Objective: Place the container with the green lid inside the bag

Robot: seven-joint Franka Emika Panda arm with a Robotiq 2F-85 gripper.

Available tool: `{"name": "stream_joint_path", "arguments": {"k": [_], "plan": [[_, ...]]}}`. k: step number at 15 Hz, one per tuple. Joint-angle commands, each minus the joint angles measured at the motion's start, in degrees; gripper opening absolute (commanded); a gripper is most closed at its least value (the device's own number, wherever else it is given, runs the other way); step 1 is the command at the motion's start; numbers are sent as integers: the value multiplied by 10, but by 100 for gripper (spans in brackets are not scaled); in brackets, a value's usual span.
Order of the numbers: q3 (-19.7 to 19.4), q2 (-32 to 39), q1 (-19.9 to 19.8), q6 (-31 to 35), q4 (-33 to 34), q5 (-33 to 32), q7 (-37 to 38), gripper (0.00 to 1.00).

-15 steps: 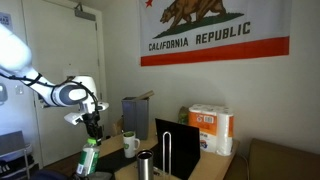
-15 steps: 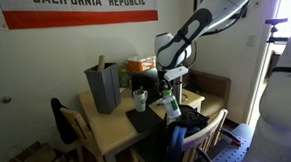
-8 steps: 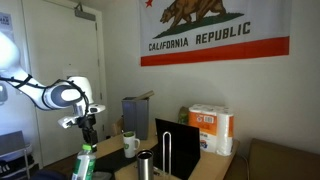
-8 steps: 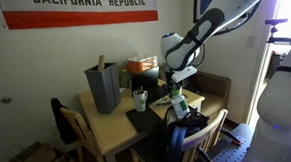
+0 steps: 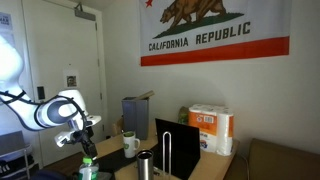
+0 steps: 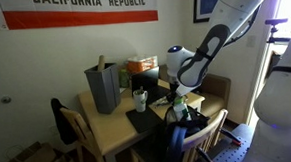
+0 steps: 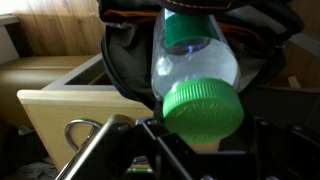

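One clear plastic container with the green lid [image 7: 203,108], one open black fabric bag [image 7: 125,58] at its 12 o'clock. Claw [image 5: 85,153] clamps the container.

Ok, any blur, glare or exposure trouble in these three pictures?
Wrist view: the whitish plastic container with the round green lid sits too close and looks soft, with glare on its body; the black fabric bag behind is underexposed. In exterior view 1 the white robot arm blows out.

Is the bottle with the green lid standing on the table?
No, the gripper holds the bottle over the dark bag, at its opening.
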Motion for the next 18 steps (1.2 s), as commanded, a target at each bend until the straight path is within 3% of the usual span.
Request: {"name": "stream_joint_path", "arguments": {"k": [1,6,13,14,18], "plan": [[3,48,-25,76,-7,-109,94,40],[-14,107,-24,109,4,-249,220,40],[-15,140,-19,105,17,-322,297,40],[-14,143,-19,104,19,-325,302,90],[-11,153,-17,98,25,-317,291,100]]}}
